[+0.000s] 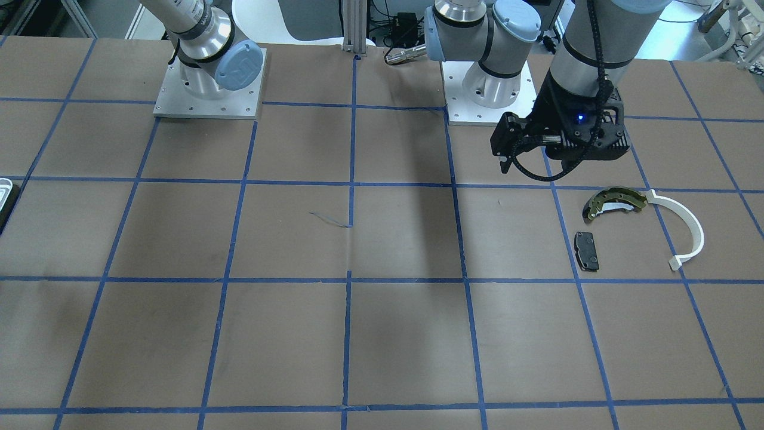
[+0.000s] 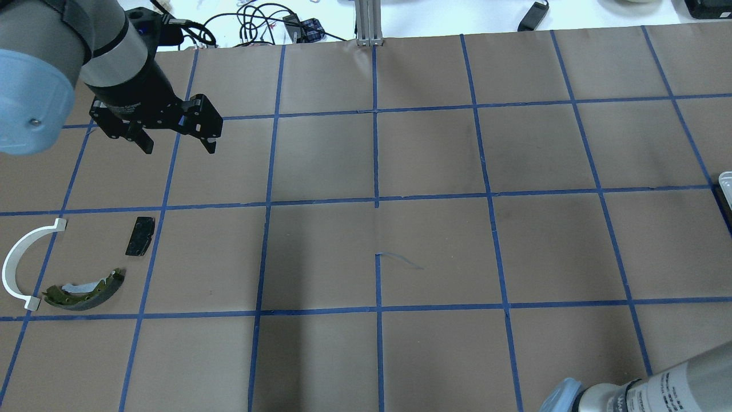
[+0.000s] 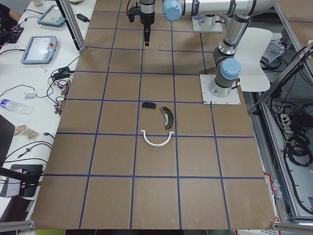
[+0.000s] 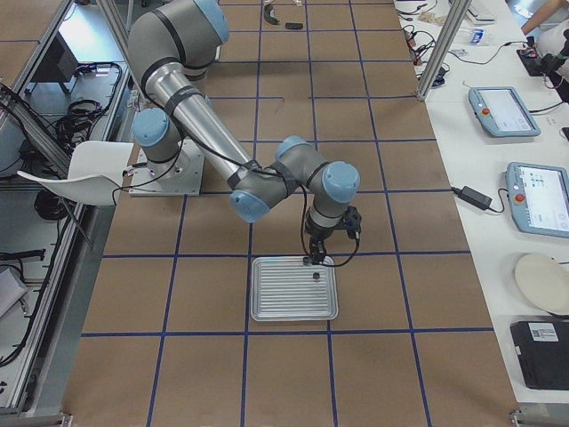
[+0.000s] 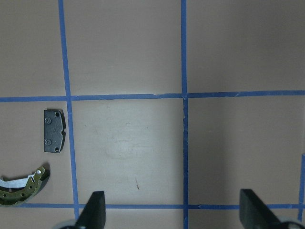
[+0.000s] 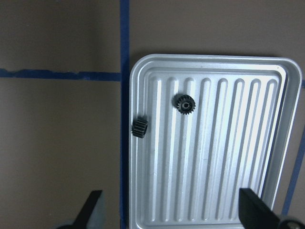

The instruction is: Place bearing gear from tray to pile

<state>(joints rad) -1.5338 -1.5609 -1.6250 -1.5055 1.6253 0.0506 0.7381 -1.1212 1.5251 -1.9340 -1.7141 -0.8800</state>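
The silver ribbed tray point(image 6: 248, 143) holds two small black gears in the right wrist view. One gear point(image 6: 185, 103) lies flat near the top. The other gear point(image 6: 139, 128) lies on its side at the tray's left rim. My right gripper point(image 6: 174, 212) is open and empty above the tray point(image 4: 293, 307). The pile is an olive-gold brake shoe point(image 2: 86, 284), a white arc point(image 2: 20, 260) and a black pad point(image 2: 140, 235). My left gripper point(image 2: 177, 143) is open and empty, raised above the table beyond the pile. The left wrist view shows the pad point(image 5: 53, 130) and the shoe point(image 5: 21, 188).
The table is brown paper with a blue tape grid. The tray's edge shows at the overhead view's right edge point(image 2: 725, 186) and the front view's left edge point(image 1: 6, 200). Tablets, cables and a plate lie on the side bench point(image 4: 533, 196).
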